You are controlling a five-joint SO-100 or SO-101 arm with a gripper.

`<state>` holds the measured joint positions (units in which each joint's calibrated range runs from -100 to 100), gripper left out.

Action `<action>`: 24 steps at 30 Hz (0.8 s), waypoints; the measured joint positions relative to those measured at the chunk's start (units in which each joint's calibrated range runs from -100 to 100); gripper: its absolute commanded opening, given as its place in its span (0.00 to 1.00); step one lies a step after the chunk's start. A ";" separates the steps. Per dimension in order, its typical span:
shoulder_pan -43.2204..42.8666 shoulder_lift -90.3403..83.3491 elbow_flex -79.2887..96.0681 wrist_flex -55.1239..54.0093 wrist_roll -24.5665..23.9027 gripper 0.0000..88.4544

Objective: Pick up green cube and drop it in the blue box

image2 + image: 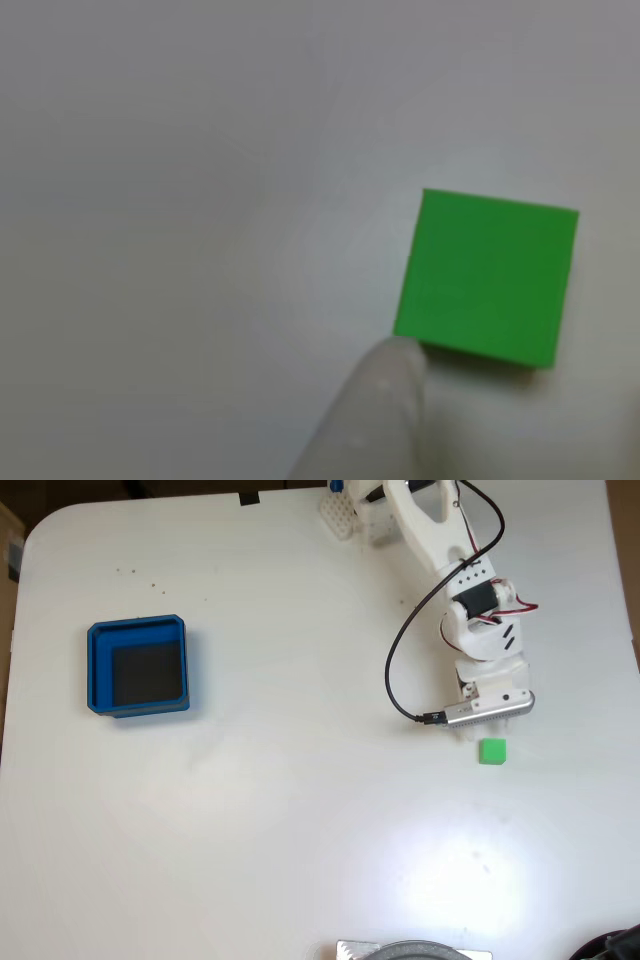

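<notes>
From the fixed view I can't make out the gripper (487, 723) itself: the arm (470, 600) reaches down from the top edge and its wrist body and a grey bar-shaped part cover the fingers from above. So I cannot tell how far the jaws stand apart. The other view gives me a blurred, close look down at the table (160, 200). There I see one pale, translucent fingertip (385, 385) rising from the bottom edge, with the rest of the finger cut off below the frame. Its tip sits right at the lower left corner of the cube (487, 277), touching it or very nearly; the blur keeps me from saying which. Nothing is held.

The cube (492, 751) lies flat on the white table (300, 810), just below the arm's end in the fixed view, on the right side. The box (96, 670) sits well apart on the left, its dark floor bare.
</notes>
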<state>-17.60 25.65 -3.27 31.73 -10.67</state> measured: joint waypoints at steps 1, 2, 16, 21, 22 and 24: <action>0.07 0.33 0.00 -0.08 0.00 0.29; 0.07 0.67 0.00 -0.25 0.00 0.29; 0.00 3.43 0.00 -4.80 0.00 0.31; 0.00 4.43 0.00 -6.54 0.00 0.31; 0.00 4.51 0.00 -6.79 0.00 0.31; 0.00 4.76 0.00 -7.20 0.00 0.31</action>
<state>-17.60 30.41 -3.27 24.53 -10.67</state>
